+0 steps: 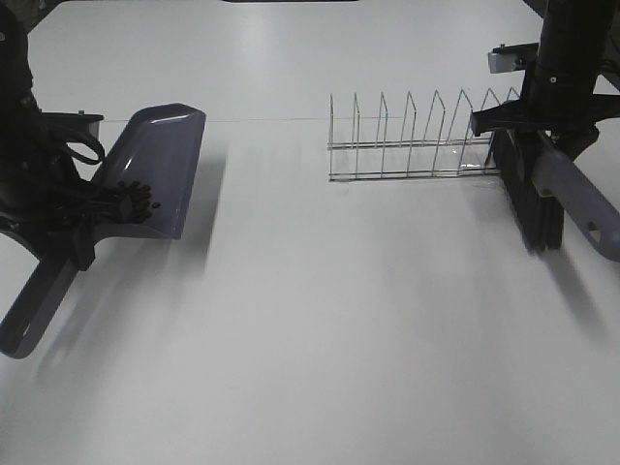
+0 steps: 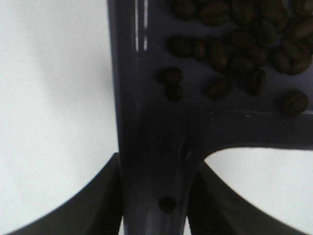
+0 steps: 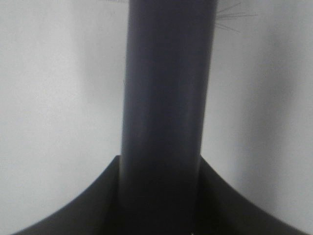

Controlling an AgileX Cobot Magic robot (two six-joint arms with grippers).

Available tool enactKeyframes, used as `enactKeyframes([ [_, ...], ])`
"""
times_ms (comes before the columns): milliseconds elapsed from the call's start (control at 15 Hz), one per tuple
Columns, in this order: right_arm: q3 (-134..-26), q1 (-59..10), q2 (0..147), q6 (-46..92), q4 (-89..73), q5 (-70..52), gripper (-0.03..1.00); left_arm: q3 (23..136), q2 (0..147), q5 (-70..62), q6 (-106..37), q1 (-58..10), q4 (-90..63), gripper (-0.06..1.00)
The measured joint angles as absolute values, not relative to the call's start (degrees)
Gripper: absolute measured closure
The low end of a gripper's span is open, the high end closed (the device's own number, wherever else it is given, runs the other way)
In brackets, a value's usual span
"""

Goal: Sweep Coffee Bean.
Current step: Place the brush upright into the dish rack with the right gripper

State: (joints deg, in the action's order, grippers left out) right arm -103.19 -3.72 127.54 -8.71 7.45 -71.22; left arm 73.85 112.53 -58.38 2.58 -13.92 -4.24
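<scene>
As our left claw grips the dustpan by its handle and our right claw grips the brush, we judge any forward tilt could spill the coffee beans gathered at the pan's rear onto the surface.

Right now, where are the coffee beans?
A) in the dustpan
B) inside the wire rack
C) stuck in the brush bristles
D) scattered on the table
A: the coffee beans sit clustered inside the dustpan, at its handle end. The left wrist view shows them lying on the pan's floor.
</scene>
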Motion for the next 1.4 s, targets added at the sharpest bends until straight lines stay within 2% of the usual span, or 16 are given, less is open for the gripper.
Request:
enactKeyframes([
  [667,-121.01,-3.38,138.83,-7.16,9.34,-72.14,0.66,73.85,112.53,-59.19,2.58,-13.92,-4.24,0.61],
  [1200,-122.44,-3.32,139.34,-5.50,9.68,-72.02,0.66,73.85,112.53,-59.19,2.58,-13.92,-4.98,0.61],
  [1400,-122.61,-3.44,137.74,-3.67,8.48,-70.87,0.47,73.85,112.53,-59.30,2.58,-13.92,-5.50,0.61],
])
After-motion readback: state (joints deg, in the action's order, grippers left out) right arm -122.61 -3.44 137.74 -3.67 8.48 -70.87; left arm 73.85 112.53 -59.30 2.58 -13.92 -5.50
